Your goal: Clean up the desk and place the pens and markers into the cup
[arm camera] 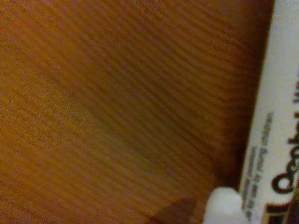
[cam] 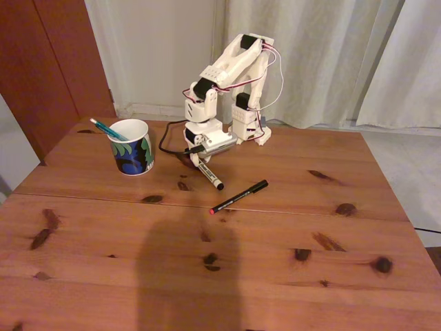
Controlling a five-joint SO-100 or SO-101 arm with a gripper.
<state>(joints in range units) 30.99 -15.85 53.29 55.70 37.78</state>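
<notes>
- Pens and markers first, in the fixed view: we see the teal pen standing tilted in the cup, its top leaning out over the left rim.
- The cup stands on the left part of the table, beyond the seam that runs across the wood.
- The marker lies slanted on the table just right of the cup, its black end pointing toward the camera and its upper end under the claw.
- The arm is folded low over the marker; we see the claw right at the marker's upper end, its jaws only a little open, but we cannot tell whether they grip it.
- The black pen lies on the table just right of the marker, apart from it, with its red tip nearest the seam.
- A broad shadow falls on the near part of the table.
- In the wrist view we see the marker close up along the right edge, white with blurred black print, over the wood grain of the table.
- A white claw part shows at the bottom, beside the marker; whether it touches is unclear.
</notes>
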